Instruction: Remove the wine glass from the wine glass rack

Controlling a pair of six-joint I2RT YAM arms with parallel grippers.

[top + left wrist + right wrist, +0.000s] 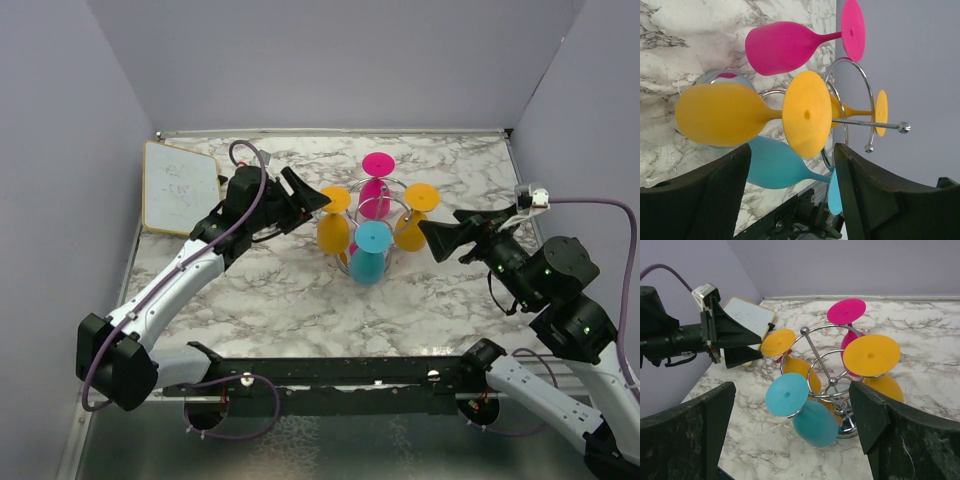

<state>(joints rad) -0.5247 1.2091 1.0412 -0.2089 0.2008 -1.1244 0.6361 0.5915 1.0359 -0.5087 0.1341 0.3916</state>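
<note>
While a pink glass (376,195), teal glass (368,262) and second yellow glass (410,230) crowd the wine glass rack (849,426), your left gripper (318,200), spread apart like the right gripper (432,232), sits just beside the yellow wine glass (720,114).

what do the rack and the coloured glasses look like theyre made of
Wine glass rack: polished chrome-look metal wire; it mirrors its surroundings. Yellow wine glass and the others: opaque, matte, evenly coloured, no see-through or sharp glints, so probably plastic or silicone, not glass.

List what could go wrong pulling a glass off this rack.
1. Left gripper is just short of the nearest orange glass with the teal glass close beside it; closing could catch both.
2. Nothing steadies the rack: the right gripper is open, off it, so a sideways pull may drag or tip it.
</note>
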